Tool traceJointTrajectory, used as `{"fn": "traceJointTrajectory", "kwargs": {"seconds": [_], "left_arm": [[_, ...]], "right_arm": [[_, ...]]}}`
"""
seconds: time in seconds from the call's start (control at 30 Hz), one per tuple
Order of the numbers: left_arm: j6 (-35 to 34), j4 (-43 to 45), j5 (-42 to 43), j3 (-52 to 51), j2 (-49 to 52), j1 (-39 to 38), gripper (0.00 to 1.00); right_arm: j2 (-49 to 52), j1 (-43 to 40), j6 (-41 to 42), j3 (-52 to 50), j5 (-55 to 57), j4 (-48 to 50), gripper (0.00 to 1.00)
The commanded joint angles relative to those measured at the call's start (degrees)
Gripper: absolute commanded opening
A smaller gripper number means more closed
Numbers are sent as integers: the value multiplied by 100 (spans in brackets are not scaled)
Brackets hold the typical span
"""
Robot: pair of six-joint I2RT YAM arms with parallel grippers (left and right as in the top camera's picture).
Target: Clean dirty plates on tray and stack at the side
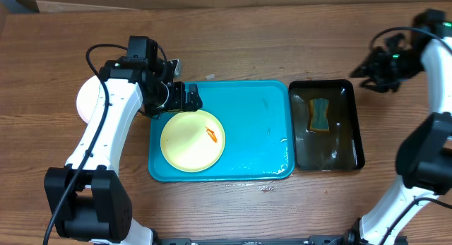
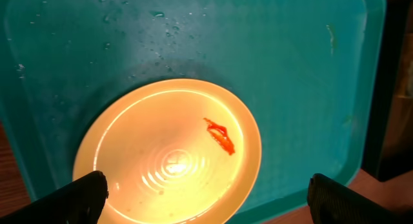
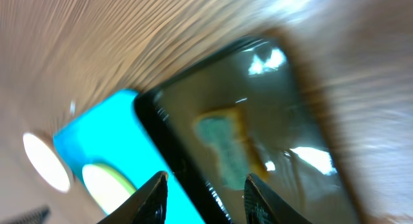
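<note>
A pale yellow-green plate (image 1: 192, 140) with a red-orange smear (image 1: 211, 134) lies at the left end of the turquoise tray (image 1: 254, 125). My left gripper (image 1: 189, 100) hovers over the plate's far rim, open, with nothing between its fingers. In the left wrist view the plate (image 2: 168, 159) and its smear (image 2: 221, 137) lie between the two dark fingertips (image 2: 84, 198). A white plate (image 1: 86, 100) rests on the table left of the tray, partly hidden by the left arm. My right gripper (image 1: 369, 70) is up in the air at the far right, open and empty, as the blurred right wrist view (image 3: 206, 198) shows.
A black tray (image 1: 349, 121) holding water and a green-and-yellow sponge (image 1: 320, 114) stands right of the turquoise tray. Water drops lie on the turquoise tray's floor (image 2: 290, 69). The right wrist view looks down on the black tray (image 3: 161, 121) and sponge (image 3: 222, 146).
</note>
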Motion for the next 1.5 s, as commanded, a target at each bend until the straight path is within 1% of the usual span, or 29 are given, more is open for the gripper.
{"fn": "traceJointTrajectory", "kwargs": {"seconds": [0.0, 0.07, 0.2, 0.23, 0.27, 0.3, 0.47, 0.63, 0.73, 0.77, 0.83, 0.93, 1.33, 1.37, 1.4, 1.47], "left_arm": [[68, 22, -402, 72, -22, -11, 99], [66, 63, -393, 72, -22, -11, 100], [24, 210, -472, 74, -24, 11, 100], [-446, 267, -402, 74, -24, 74, 100], [-669, 262, -417, 74, -24, 131, 100], [-741, 264, -439, 74, -28, 195, 100], [-800, 295, -452, 74, -33, 846, 100], [-942, -13, -448, 74, -33, 1731, 100], [-942, -201, -448, 74, -33, 2081, 100], [-938, -258, -448, 74, -33, 2146, 100], [-942, -348, -446, 74, -33, 2249, 100], [-940, -387, -450, 74, -33, 2260, 100], [-942, -472, -433, 74, -31, 2238, 100], [-942, -472, -433, 74, -31, 2238, 100], [-942, -472, -433, 74, -31, 2238, 100], [-942, -472, -433, 74, -31, 2238, 100]], "right_arm": [[-26, 741, -789, 90, -415, 17, 42], [-26, 1248, -933, 66, -411, 81, 43], [-24, 2212, -938, -9, -260, 382, 44], [2, 2715, -933, -11, 44, 564, 45], [20, 2944, -925, -11, 186, 643, 45], [39, 3228, -911, -11, 367, 743, 44], [151, 4400, -675, -13, 999, 1379, 44], [168, 5379, -411, -17, 2332, 1840, 44], [170, 5818, -291, -17, 3005, 1993, 43], [177, 5934, -291, -17, 3152, 2020, 43], [195, 6092, -291, -20, 3307, 2065, 39], [258, 6218, -291, -24, 3305, 2151, 37], [994, 6057, -289, -44, 3300, 2221, 37], [1016, 6043, -286, -44, 3300, 2212, 37], [1067, 6019, -275, -44, 3300, 2208, 34], [1117, 5978, -160, -44, 3300, 2208, 33]]}}
